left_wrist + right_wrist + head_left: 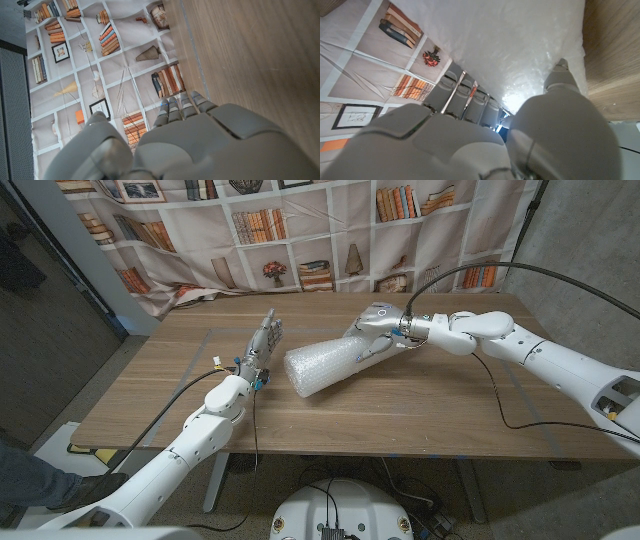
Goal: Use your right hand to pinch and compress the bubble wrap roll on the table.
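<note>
Nearest the robot, the left arm (190, 450) comes in from the near left corner and reaches up over the wooden table (430, 410). A black cable (175, 412) runs along it. The left hand (262, 342) stands on its edge left of the middle of the table, fingers straight and pointing to the far side, close together, holding nothing. In the left wrist view the same hand (200, 140) shows its palm, with the fingertips (181, 102) lined up toward the printed bookshelf curtain (95, 60) beyond the table edge.

Just right of that hand lies the bubble wrap roll (322, 364), at the middle of the table, slanting from its near left end to its far right end. The left hand is just beside the roll's near end; whether they touch I cannot tell.

At the roll's far right end the right hand (374, 330) grips it, fingers on the far side and thumb on the near side. The right wrist view shows this closely: the fingers (465, 95) curl over the white wrap (520, 45) and the thumb (565, 100) presses against it.

The right arm (530, 350) stretches off to the right edge, a black cable (470, 270) arching above it.

Farthest, the bookshelf curtain (300, 230) hangs behind the table.
</note>
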You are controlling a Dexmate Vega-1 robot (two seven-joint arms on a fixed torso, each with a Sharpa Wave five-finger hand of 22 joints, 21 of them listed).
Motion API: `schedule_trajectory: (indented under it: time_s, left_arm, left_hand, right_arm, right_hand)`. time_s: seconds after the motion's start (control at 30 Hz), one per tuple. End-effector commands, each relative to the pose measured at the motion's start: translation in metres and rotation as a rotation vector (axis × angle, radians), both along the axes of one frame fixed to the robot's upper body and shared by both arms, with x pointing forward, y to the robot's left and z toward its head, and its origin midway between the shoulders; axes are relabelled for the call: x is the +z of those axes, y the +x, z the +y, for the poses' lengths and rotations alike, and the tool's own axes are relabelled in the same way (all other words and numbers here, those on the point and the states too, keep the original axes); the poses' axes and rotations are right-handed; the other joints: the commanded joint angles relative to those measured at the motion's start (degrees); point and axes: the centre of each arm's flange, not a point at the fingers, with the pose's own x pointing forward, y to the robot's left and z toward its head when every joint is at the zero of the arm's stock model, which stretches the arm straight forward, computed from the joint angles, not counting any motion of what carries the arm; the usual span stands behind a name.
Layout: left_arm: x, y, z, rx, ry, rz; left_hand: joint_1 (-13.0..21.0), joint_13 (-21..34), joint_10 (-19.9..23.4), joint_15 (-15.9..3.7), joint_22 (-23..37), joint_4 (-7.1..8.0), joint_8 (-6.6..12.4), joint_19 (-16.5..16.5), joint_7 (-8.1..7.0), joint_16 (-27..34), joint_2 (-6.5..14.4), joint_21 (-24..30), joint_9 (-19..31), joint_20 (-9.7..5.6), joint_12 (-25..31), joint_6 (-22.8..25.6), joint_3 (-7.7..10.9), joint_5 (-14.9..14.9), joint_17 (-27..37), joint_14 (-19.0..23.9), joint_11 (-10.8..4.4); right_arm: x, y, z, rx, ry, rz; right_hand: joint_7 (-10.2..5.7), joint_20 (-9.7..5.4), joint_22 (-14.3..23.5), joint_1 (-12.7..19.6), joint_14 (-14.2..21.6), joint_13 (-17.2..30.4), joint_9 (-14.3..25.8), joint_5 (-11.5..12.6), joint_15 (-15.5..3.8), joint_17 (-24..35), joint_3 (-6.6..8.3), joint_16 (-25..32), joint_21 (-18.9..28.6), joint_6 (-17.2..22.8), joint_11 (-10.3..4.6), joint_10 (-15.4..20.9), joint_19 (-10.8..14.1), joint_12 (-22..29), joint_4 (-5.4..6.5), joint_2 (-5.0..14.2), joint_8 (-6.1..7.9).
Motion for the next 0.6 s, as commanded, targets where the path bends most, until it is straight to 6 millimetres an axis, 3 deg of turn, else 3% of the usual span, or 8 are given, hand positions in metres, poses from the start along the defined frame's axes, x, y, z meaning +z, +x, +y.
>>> schedule_trajectory:
  time_s: [0.03,0.37,0.6]
  left_arm:
    - [-0.001,0.0,0.0,0.001,0.0,0.005]
    - [-0.001,0.001,0.0,0.0,0.002,0.007]
    - [-0.001,0.001,0.001,0.001,0.001,0.008]
  left_hand:
    - [0.15,0.15,0.32,0.27,0.12,0.0,-0.06,-0.26,0.12,-0.18,0.27,-0.09,0.31,0.11,-0.18,0.51,-0.19,-0.09,0.21,-0.02,-0.1]
    - [0.21,0.15,0.31,0.3,0.12,0.0,-0.08,-0.29,0.07,-0.18,0.32,-0.09,0.31,0.15,-0.19,0.5,-0.26,-0.1,0.21,-0.01,0.09]
    - [0.24,0.15,0.3,0.28,0.12,0.0,-0.09,-0.3,0.11,-0.17,0.37,-0.08,0.31,0.14,-0.2,0.51,-0.3,-0.11,0.21,0.01,-0.15]
  right_arm:
    - [-0.003,0.004,0.0,-0.029,-0.013,-0.007]
    - [-0.006,0.01,0.001,-0.061,-0.026,0.007]
    - [-0.011,0.016,-0.002,-0.086,-0.033,0.036]
  right_hand:
    - [-2.22,-6.75,0.06,8.9,-0.93,0.19,0.14,0.45,-7.27,0.25,-0.53,-0.09,-0.46,1.25,-0.02,-0.76,-0.73,-0.16,-0.12,9.35,-0.41]
    - [-2.15,-6.16,-0.2,7.5,-3.71,0.22,0.18,0.65,-6.09,0.33,-1.26,-0.08,-1.56,-1.58,0.38,-3.17,-2.41,-0.19,0.02,8.79,-1.09]
    - [-1.75,-5.85,-0.28,5.63,-4.7,0.24,0.22,0.57,-5.66,0.4,-2.09,0.05,-2.01,-2.54,1.1,-4.21,-2.9,-0.1,0.74,8.46,-1.1]
